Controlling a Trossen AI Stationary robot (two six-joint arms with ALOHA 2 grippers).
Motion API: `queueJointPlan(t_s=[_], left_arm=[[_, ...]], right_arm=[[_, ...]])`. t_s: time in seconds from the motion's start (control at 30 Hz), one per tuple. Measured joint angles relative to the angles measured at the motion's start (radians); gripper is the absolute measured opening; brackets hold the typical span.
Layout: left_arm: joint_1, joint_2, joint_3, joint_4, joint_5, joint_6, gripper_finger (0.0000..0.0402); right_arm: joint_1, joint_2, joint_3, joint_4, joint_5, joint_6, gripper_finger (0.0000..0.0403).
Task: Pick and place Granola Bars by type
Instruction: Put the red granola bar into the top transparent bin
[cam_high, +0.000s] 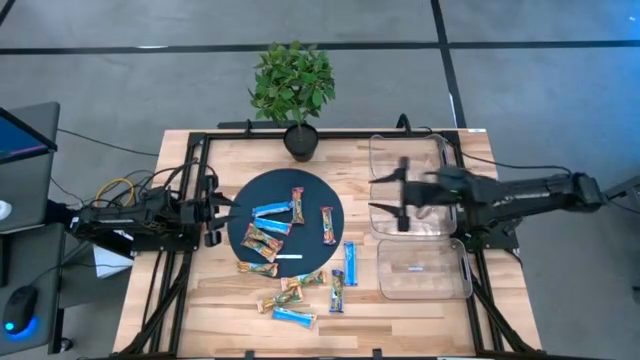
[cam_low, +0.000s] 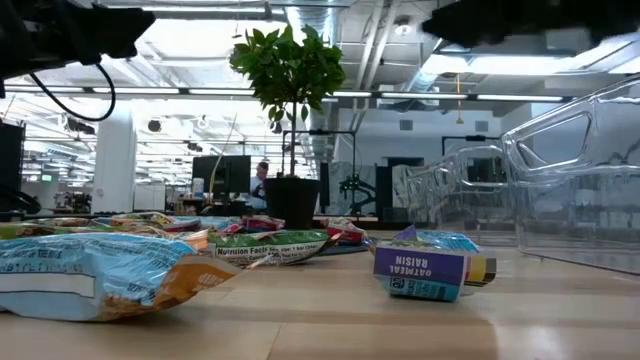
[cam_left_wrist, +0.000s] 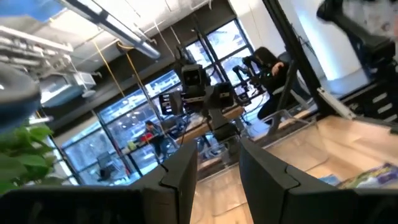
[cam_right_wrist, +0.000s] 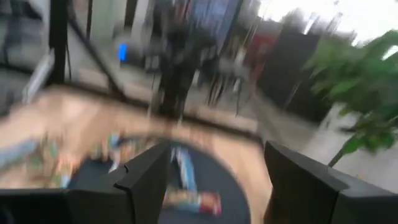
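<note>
Dark jointed arms (cam_high: 520, 192) — seemingly cabled

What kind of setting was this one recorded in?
Likely a robotics lab or open-plan workspace: exposed ceiling ducts, desks with monitors behind the wooden table, glass partitions, and a person seated at a workstation.

Bars (cam_high: 290, 250): approx a dozen small foil-wrapped ones, all lying flat, in 2 loose groups. On dark round mat (cam_high: 240, 205): blue bar (cam_high: 271, 211), red-orange bar (cam_high: 297, 204) just beside it, another red-orange (cam_high: 328, 226) near mat's edge, 2 brownish bars (cam_high: 264, 240) below the blue. Off mat on bare worktop (cam_high: 180, 300): blue bar (cam_high: 350, 263), blue bar (cam_high: 294, 317) nearest front edge, green-yellow ones (cam_high: 303, 282) btwn. Low view: blue "oatmeal raisin" bar (cam_low: 432, 266) close up.
</note>
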Motion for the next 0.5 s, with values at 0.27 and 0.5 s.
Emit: queueJointPlan(t_s=[0.27,0.5], left_arm=[[0.0,0.0,0.0,-0.07,-0.119,0.092,0.0112],[0.0,0.0,0.0,-0.086,-0.168,0.071,0.0112]], right_arm=[[-0.025,0.486,0.492,-0.468,0.004,-0.04,0.0255],[-0.038,0.814,0.764,-0.835,0.007,-0.021,0.0255]])
